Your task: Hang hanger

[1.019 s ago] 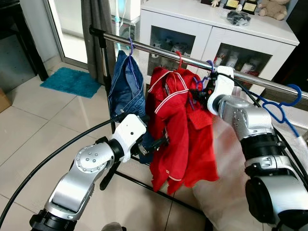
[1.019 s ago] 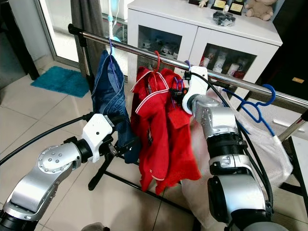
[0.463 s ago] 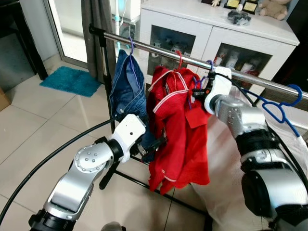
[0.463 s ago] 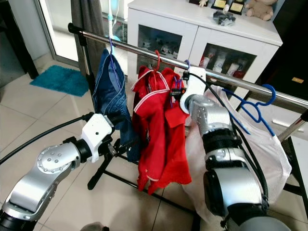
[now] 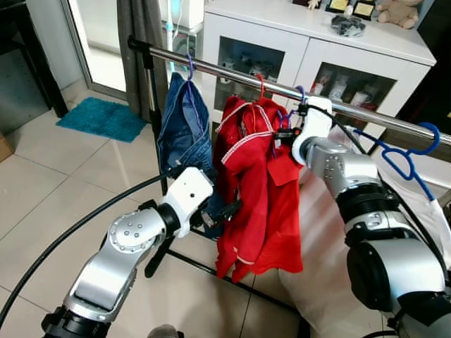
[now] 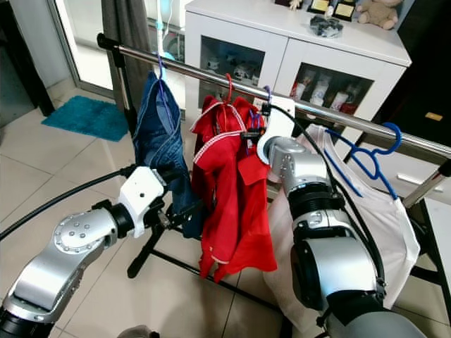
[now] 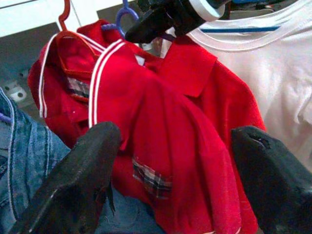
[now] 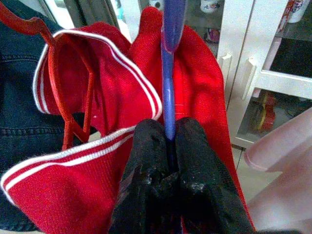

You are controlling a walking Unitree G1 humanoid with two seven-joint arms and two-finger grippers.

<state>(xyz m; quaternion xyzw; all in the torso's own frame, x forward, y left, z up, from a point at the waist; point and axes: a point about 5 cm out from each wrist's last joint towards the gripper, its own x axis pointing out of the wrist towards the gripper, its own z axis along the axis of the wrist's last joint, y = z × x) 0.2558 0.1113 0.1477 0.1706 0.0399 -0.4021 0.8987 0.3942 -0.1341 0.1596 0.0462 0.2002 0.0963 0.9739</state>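
Observation:
A purple hanger [image 8: 168,73] carries a red shirt [image 5: 271,204]. Its hook [image 5: 301,93] is up at the steel rail [image 5: 225,70], though I cannot tell if it rests over the rail. My right gripper [image 8: 170,134] is shut on the hanger's neck just below the rail, also seen as right gripper [image 5: 285,136]. Beside it hangs another red shirt with white trim on a red hanger [image 5: 261,86]. Lower down, my left gripper [image 7: 180,161] is open, facing the red shirts' lower part without touching them.
Blue jeans [image 5: 184,127] hang on the rail's left part. A white shirt [image 6: 394,232] on a blue hanger [image 5: 405,155] hangs to the right. Behind stands a white cabinet [image 5: 317,42]. A teal mat [image 5: 102,118] lies on the tiled floor, and a black cable [image 5: 70,232] runs by my left arm.
My right gripper has moved left along the rail, carrying the purple hanger and red shirt closer to the other red shirt. The left arm has hardly moved.

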